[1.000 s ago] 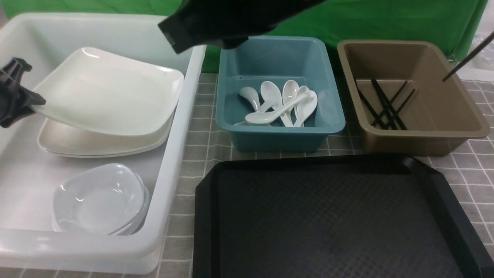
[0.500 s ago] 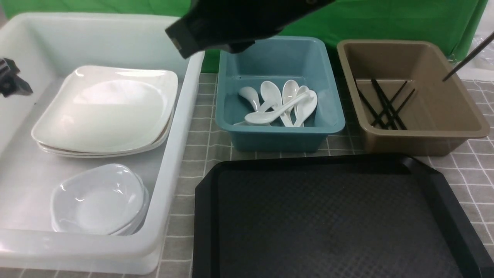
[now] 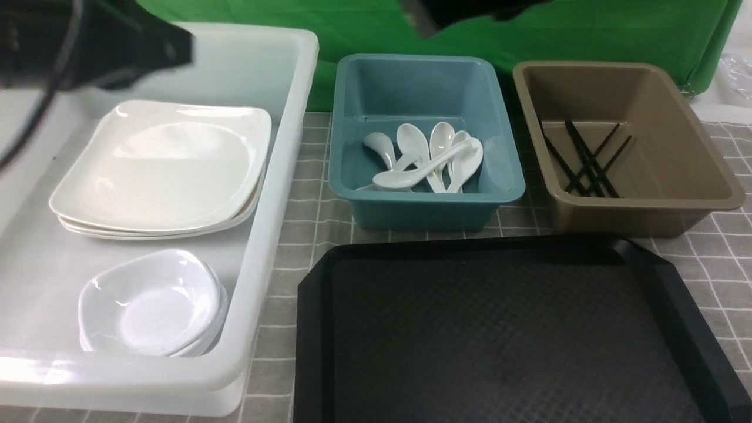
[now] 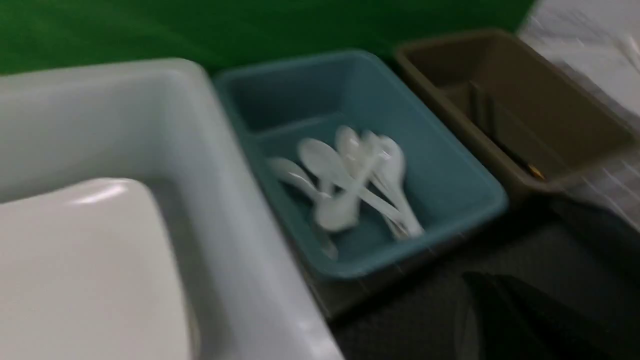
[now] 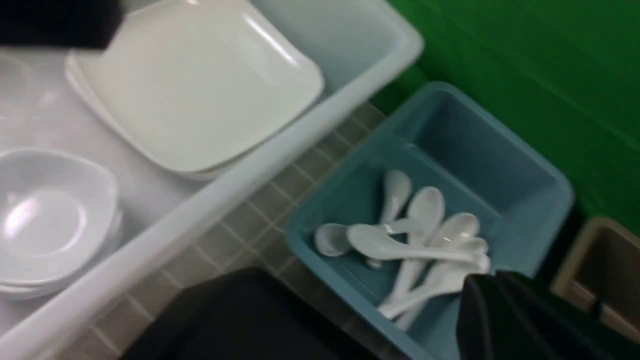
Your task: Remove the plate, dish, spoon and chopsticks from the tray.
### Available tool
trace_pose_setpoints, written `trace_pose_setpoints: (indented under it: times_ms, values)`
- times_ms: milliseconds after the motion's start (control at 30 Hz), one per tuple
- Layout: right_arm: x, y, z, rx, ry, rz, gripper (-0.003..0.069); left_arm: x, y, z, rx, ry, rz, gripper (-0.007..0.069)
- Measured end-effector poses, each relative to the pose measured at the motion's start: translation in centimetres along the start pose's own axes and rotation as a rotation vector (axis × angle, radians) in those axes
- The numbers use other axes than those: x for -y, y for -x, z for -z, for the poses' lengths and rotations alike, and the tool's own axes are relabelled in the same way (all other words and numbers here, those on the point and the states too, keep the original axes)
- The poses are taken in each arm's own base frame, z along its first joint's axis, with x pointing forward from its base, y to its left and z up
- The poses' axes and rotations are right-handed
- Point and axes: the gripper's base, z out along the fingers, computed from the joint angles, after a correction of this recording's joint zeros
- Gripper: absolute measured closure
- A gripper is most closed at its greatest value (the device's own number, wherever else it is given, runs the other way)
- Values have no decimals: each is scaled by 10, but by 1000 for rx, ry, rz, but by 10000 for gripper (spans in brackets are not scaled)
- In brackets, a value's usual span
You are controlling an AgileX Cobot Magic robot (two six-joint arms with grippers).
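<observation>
While plate (image 3: 158, 170) rests in white tub (image 3: 281, 147), surface glossy white, corners rounded.

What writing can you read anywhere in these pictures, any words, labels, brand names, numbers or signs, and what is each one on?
None: no words, labels, brands, numbers or signs can be read in any view.
The black tray, white tub, blue tub and brown tub show plain surfaces.
The plates, spoons and chopsticks show no print.
Both wrist views are blurred, so small marks there could not be read.
</observation>
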Motion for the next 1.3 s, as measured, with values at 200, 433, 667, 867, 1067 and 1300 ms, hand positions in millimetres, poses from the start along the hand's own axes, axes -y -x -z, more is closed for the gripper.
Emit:
trace_pose_setpoints:
  times_ms: [200, 433, 667, 867, 1067, 1300]
  values:
    - [29, -60, 62, 107, -85, -131, 626, 57, -28, 17, -133, -212, -98, 624]
    - [34, -150, 111, 353, 4, -160, 626, 64, -67, 45, -2, -162, -46, 624]
    - [25, -242, 143, 757, 138, -148, 626, 59, -120, 70, 234, -46, 78, 624]
    - [23, -276, 153, 903, 161, -157, 616, 48, -155, 70, 381, 31, 226, 624]
    - [23, -279, 156, 919, 162, -166, 588, 45, -164, 66, 382, 46, 244, 623]
    - [23, -279, 156, 913, 160, -168, 574, 44, -165, 65, 375, 82, 160, 623]
